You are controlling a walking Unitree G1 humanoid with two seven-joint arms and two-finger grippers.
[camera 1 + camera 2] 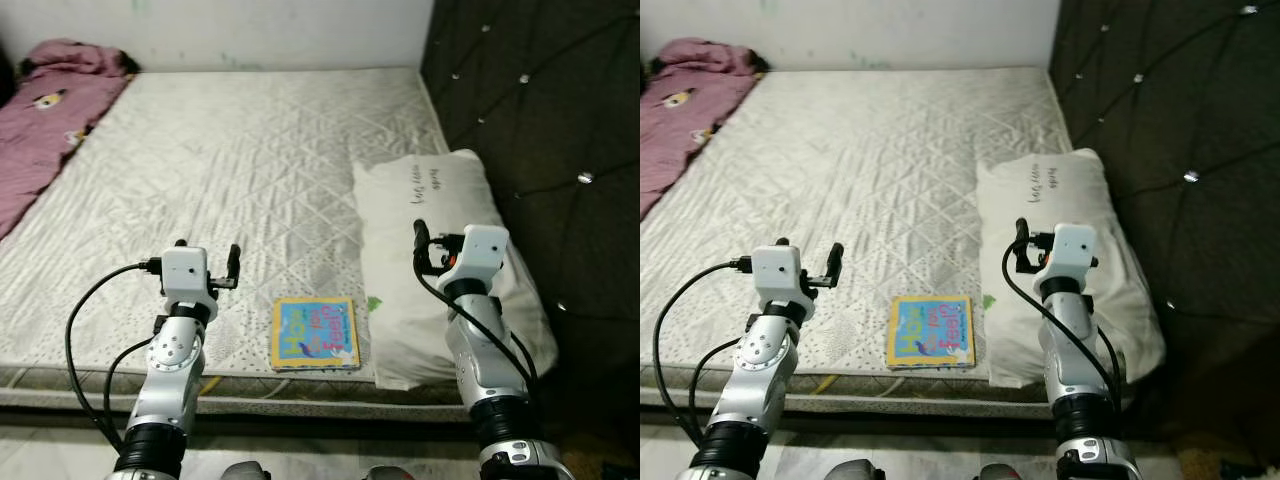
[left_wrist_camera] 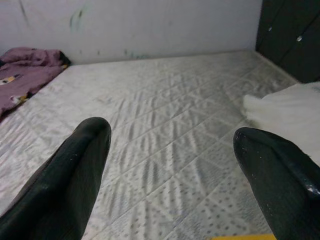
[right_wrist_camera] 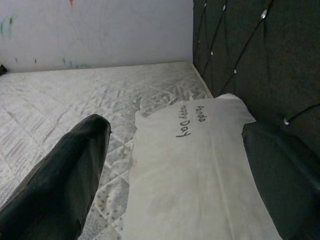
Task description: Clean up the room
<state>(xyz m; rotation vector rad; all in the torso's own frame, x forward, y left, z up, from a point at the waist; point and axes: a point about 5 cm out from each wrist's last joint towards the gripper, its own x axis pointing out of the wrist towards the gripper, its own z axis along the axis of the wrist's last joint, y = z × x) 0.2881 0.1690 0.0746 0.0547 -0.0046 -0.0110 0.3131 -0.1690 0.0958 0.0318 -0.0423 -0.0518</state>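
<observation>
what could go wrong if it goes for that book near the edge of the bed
The book lies flat at the mattress edge, so a claw sliding under it may push it off onto the floor. It lies right beside the pillow, so the open right claw could snag the pillowcase. The open left claw hovers to the book's left, and its loose cable might catch the mattress edge.

Even, soft indoor light; some blurry frames, faint shadows.
</observation>
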